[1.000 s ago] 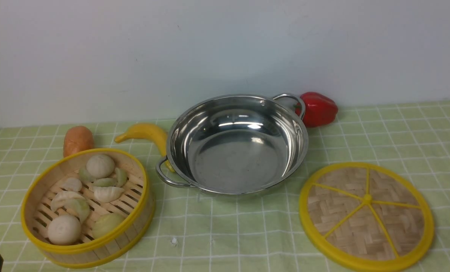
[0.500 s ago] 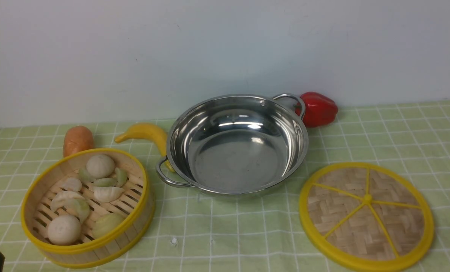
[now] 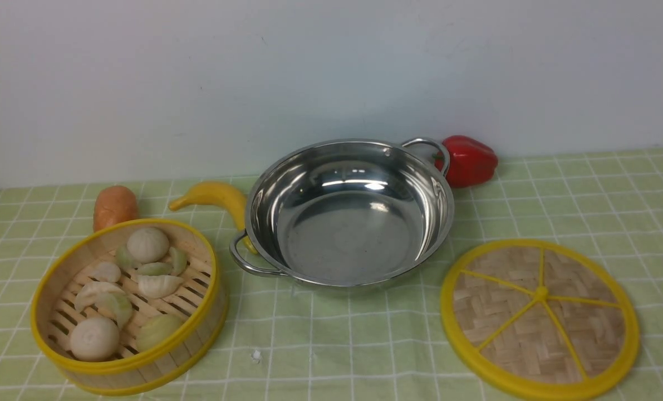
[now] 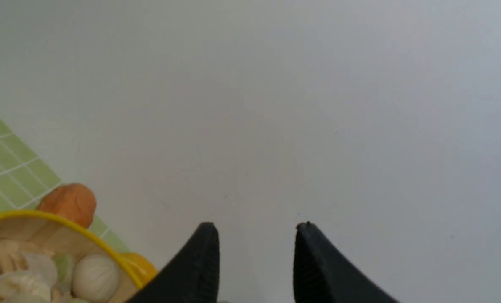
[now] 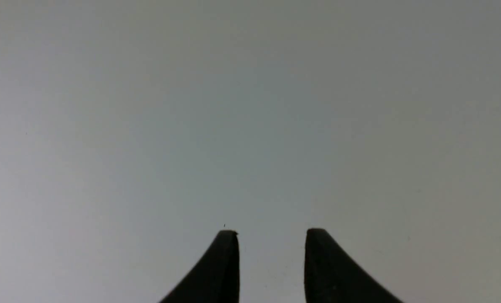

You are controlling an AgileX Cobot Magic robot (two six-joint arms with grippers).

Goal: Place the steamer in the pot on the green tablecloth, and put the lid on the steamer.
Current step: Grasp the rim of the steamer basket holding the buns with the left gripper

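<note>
The steamer (image 3: 128, 303), a bamboo basket with yellow rims holding toy buns and dumplings, stands at the front left of the green tablecloth (image 3: 337, 345). The empty steel pot (image 3: 349, 211) sits in the middle, tilted a little. The flat woven lid (image 3: 540, 317) lies at the front right. Neither gripper shows in the front view. In the left wrist view my left gripper (image 4: 256, 227) is open and empty, facing the wall, with the steamer (image 4: 44, 252) off to one side of it. My right gripper (image 5: 271, 231) is open and empty against the bare wall.
A yellow banana (image 3: 214, 200) lies behind the pot's near handle. An orange-brown bread roll (image 3: 114, 206) sits behind the steamer and also shows in the left wrist view, roll (image 4: 69, 202). A red bell pepper (image 3: 467, 160) rests by the wall behind the pot.
A dark tip of the left gripper at the bottom left corner of the front view has moved out of the picture. Steamer, pot and lid have not moved.
</note>
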